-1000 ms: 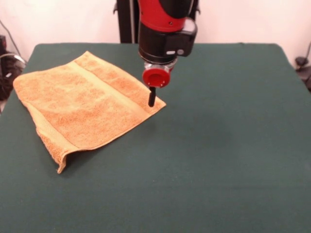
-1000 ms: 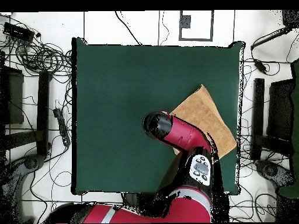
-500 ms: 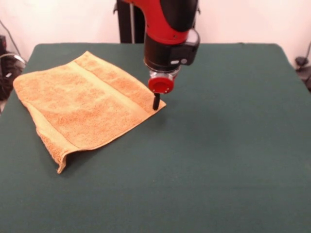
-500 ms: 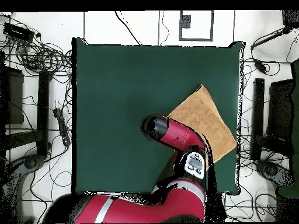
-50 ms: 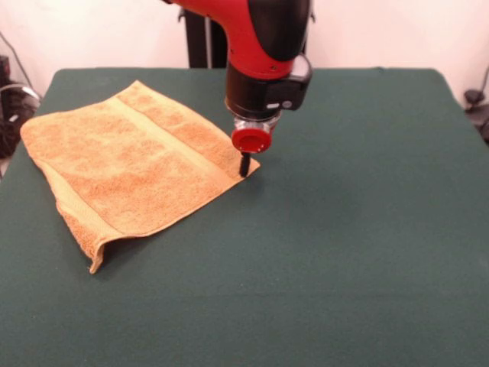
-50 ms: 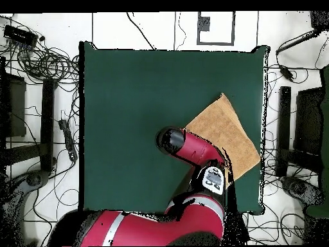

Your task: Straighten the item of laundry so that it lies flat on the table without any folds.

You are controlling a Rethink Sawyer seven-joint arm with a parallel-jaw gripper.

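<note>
Orange-tan towel (image 5: 130, 164) lies folded double on the green worktop (image 5: 344, 229), toward 9 o'clock in front view, w/ one corner pointing to ctr. Band stripe runs diagonally near its 2 o'clock edge; at the 7 o'clock corner the layers gape a bit, edge lifted. Red/black arm comes down from 12 o'clock; gripper (image 5: 244, 165) tip sits right on the towel's 3 o'clock corner, touching or just above, can't tell. Jaws: only one dark tip seen, released or clenched can't tell. Overhead: towel (image 6: 226, 132) toward 3 o'clock, arm covers its inner corner.
</note>
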